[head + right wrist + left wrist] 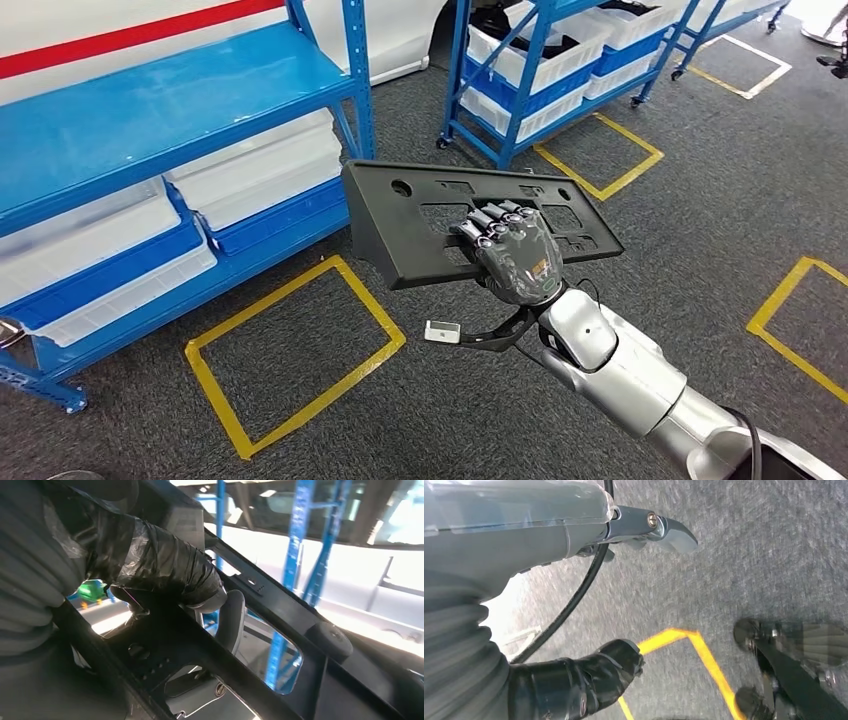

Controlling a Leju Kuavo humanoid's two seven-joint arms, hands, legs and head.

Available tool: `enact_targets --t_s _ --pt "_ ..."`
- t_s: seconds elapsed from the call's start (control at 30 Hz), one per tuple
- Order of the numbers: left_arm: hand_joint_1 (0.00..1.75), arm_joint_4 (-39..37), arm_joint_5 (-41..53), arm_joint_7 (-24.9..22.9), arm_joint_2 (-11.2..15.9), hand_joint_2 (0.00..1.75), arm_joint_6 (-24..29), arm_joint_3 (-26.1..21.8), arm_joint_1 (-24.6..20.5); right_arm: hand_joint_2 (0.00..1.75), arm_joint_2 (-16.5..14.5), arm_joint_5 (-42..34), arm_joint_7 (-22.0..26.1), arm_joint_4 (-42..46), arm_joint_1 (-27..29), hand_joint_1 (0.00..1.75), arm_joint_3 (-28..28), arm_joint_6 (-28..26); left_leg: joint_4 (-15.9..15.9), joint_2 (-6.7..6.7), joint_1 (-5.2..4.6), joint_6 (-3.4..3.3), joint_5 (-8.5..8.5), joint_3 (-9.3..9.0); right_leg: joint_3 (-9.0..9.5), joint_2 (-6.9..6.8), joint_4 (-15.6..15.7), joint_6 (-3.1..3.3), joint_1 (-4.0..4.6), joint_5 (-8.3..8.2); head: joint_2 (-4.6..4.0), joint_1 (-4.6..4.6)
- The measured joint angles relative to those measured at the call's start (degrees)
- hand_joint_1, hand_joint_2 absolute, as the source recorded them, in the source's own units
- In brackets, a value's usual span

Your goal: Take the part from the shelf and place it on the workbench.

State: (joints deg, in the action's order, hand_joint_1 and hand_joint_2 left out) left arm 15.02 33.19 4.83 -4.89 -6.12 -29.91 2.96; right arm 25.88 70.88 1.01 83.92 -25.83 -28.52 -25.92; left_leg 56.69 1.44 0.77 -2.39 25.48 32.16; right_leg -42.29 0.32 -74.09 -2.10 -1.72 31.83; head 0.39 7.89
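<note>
1. Nearby, a blue shelf (150,110) stands at the left on grey carpet (700,200) marked with yellow tape squares (290,350).
2. A flat black part (430,215) with cutouts hangs above the floor, clear of the shelf.
3. The right hand (510,250) grips the part, fingers (495,222) through a cutout.
4. The left hand (574,680) hangs over the carpet; I cannot tell how its fingers lie.

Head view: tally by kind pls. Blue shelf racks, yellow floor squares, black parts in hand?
Blue shelf racks: 3
Yellow tape floor squares: 4
Black plastic part, held by the right hand: 1
Total: 8
</note>
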Motion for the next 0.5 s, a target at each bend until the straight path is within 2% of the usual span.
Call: enact_targets --t_s 0.03,0.1,0.13,0.17,0.2,0.27,0.3,0.37,0.43,0.47,0.5 --pt "0.0 0.0 0.0 0.0 0.0 1.75 0.0 0.0 0.0 1.75 0.0 0.0 0.0 -0.1 0.0 1.75 0.0 0.0 0.1 0.64 0.02 0.18 0.12 0.03 0.66 -0.23 1.1 -0.08 -0.12 -1.08 0.0 0.0" --pt "0.0 0.0 0.0 0.0 -0.1 1.75 0.0 -0.1 0.0 1.75 0.1 0.0 0.0 -0.1 0.0 1.75 0.0 0.0 0.7 1.82 0.09 0.76 0.57 0.03 4.51 -1.86 8.1 -0.15 -0.19 -4.36 0.0 0.01" --pt "0.0 0.0 0.0 0.0 -0.1 1.75 0.0 -0.1 0.0 1.75 0.1 0.0 0.0 -0.1 -0.1 1.75 0.0 0.0 1.1 2.34 -0.03 1.15 0.87 0.08 6.21 -2.85 11.5 0.06 0.0 -5.44 0.0 0.0" --pt "0.0 0.0 0.0 0.0 -0.1 1.75 0.0 -0.2 0.0 1.75 0.2 0.0 0.0 -0.2 -0.1 1.75 0.0 0.0 1.3 2.82 -0.15 1.53 1.12 0.12 7.19 -3.5 13.5 0.42 0.25 -5.88 0.0 0.0" --pt "0.0 0.0 0.0 0.0 -0.1 1.75 0.0 -0.2 0.0 1.75 0.2 0.0 0.0 -0.2 -0.2 1.75 0.0 0.0 1.5 3.27 -0.32 1.89 1.29 0.1 7.35 -3.7 14.2 0.85 0.51 -5.73 0.0 -0.02" --pt "0.0 0.0 0.0 0.0 -0.1 1.75 0.0 -0.3 -0.1 1.75 0.2 0.0 0.0 -0.2 -0.1 1.75 0.0 0.0 1.4 4.15 -0.4 2.55 1.47 -0.07 7.09 -2.5 14.0 1.82 0.73 -5.79 0.0 -0.03" --pt "0.0 0.0 0.1 0.0 -0.1 1.75 0.0 -0.3 -0.2 1.75 0.2 0.0 0.0 -0.2 -0.1 1.75 0.0 0.0 1.7 3.9 -0.28 2.9 1.85 -0.09 7.05 -1.97 14.1 2.22 0.68 -5.9 0.0 -0.03" --pt "0.0 0.0 0.1 0.0 -0.1 1.75 0.0 -0.3 -0.2 1.75 0.3 0.0 0.0 -0.2 -0.2 1.75 0.0 0.0 5.0 1.72 0.0 3.36 4.36 1.26 7.03 -0.98 14.4 3.09 0.55 -6.17 0.0 -0.04" --pt "0.0 0.0 0.1 0.0 -0.1 1.75 0.0 -0.3 -0.1 1.75 0.3 0.0 0.0 -0.2 -0.2 1.75 0.0 0.0 12.6 -0.6 0.08 3.43 8.43 4.68 6.86 -0.01 14.4 3.7 0.74 -6.29 0.0 -0.04" --pt "0.0 0.0 0.1 0.0 -0.1 1.75 0.0 -0.3 -0.1 1.75 0.2 0.0 0.0 -0.2 -0.2 1.75 0.0 0.0 16.2 -0.96 0.04 3.4 9.81 6.39 6.78 0.6 14.4 3.87 0.89 -6.33 0.0 -0.03" --pt "0.0 0.0 0.1 0.0 -0.1 1.75 0.0 -0.4 0.0 1.75 0.2 0.0 0.0 -0.2 -0.1 1.75 0.0 0.0 18.4 -1.13 -0.01 3.3 10.16 7.43 6.74 1.26 14.3 3.95 1.04 -6.36 0.0 -0.04"
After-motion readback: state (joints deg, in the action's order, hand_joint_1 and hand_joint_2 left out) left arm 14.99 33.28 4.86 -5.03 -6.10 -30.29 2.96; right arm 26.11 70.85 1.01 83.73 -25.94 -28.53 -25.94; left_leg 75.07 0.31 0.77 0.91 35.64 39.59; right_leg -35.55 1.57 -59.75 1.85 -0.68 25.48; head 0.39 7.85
